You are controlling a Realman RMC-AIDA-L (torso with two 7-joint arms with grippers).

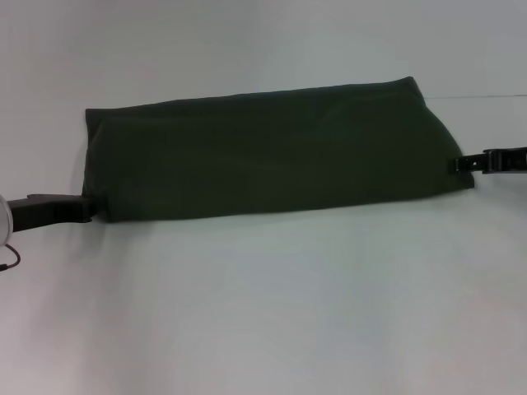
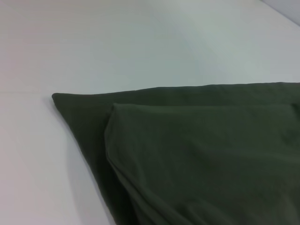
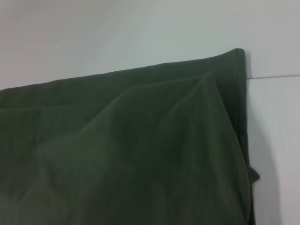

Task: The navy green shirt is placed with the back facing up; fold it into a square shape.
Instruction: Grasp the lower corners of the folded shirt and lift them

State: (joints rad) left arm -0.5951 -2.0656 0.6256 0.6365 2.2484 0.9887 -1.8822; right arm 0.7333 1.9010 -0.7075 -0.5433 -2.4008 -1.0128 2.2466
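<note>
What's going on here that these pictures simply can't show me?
- Head view: whether the left end effector and right end effector actually pinch the navy green shirt; their tips meet the dark cloth at its two ends and cannot be separated from it.
- Head view: both arms are cut off by the picture's side edges.
- All views: the shirt's underside, hidden by its own folded layers.
- Both wrist views: no end effector shows, only cloth and the white table.
</note>
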